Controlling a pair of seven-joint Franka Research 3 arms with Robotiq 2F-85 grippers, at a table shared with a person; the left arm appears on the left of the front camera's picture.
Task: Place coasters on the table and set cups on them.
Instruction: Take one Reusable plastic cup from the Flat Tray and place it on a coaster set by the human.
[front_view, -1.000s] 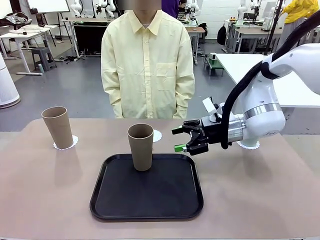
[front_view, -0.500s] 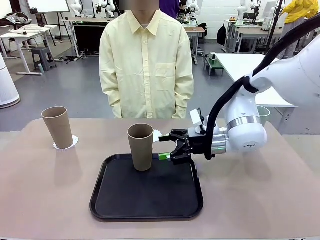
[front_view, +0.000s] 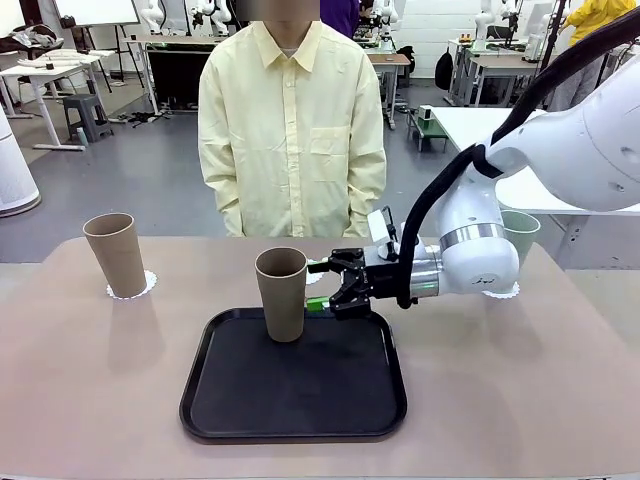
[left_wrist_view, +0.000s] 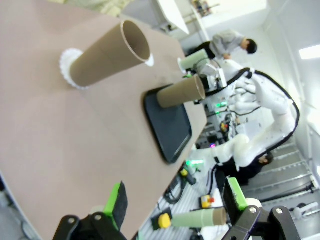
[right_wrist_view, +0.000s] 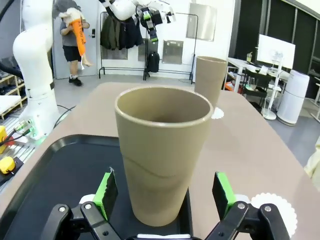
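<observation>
A robot's right gripper (front_view: 322, 286) reaches in from the side toward a tan cup (front_view: 282, 293) that stands upright on a black tray (front_view: 294, 420) in the middle of the brown table (front_view: 90, 390), its jaws spread wide and holding nothing. In the right wrist view the green pads (right_wrist_view: 106, 194) flank the cup on either side without touching it (the gap on both sides is plain).

Two of three cups look already placed. A brown cup (front_view: 116, 254) stands on a lacy white coaster (front_view: 147, 286) at the table's far left, and a pale green cup (front_view: 521, 232), partly hidden behind the right arm, stands at the far right above a coaster (front_view: 504, 292) whose edge peeks out below the arm; it appears to sit on it, though the contact itself is hidden. A third coaster (front_view: 315, 271) lies bare on the table just behind the tray, between the tan cup and a person in a pale yellow shirt (front_view: 292, 125) standing at the far side.

The left gripper (left_wrist_view: 175, 202) hangs well apart from the work, fingers open and empty, looking across the table from the left.

What remains, on this showing: close on the tan cup, lift it off the tray and set it on the waiting coaster.
</observation>
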